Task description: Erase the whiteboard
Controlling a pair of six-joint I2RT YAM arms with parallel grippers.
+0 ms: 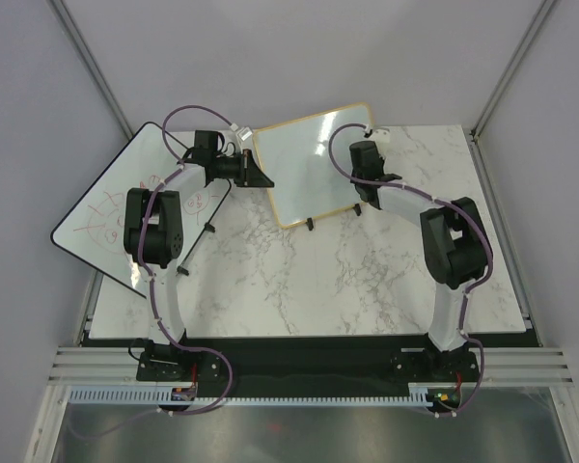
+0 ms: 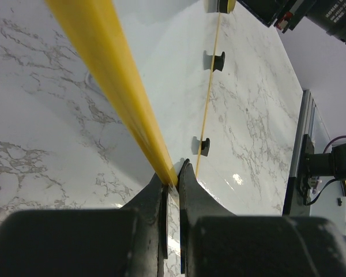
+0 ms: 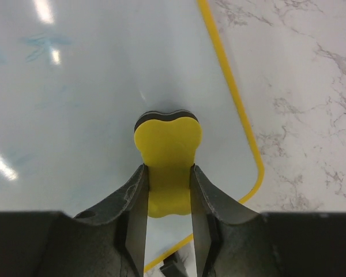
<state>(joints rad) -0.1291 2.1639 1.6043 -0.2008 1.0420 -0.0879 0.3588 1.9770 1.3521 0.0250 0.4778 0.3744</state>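
Left pincer (image 2: 172, 174) clamps whiteboard (image 1: 314, 169) edge (eraser (image 3: 168, 138) in right pincer (image 3: 168, 173) seemingly touches it).

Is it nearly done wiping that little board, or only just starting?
It looks well underway. The left gripper is clamped on the frame edge of the whiteboard, propping it up. The right gripper holds a yellow eraser, apparently pressed to the surface near one corner. The board around the eraser looks clean, but faint blue marks show further over, so some wiping is left.
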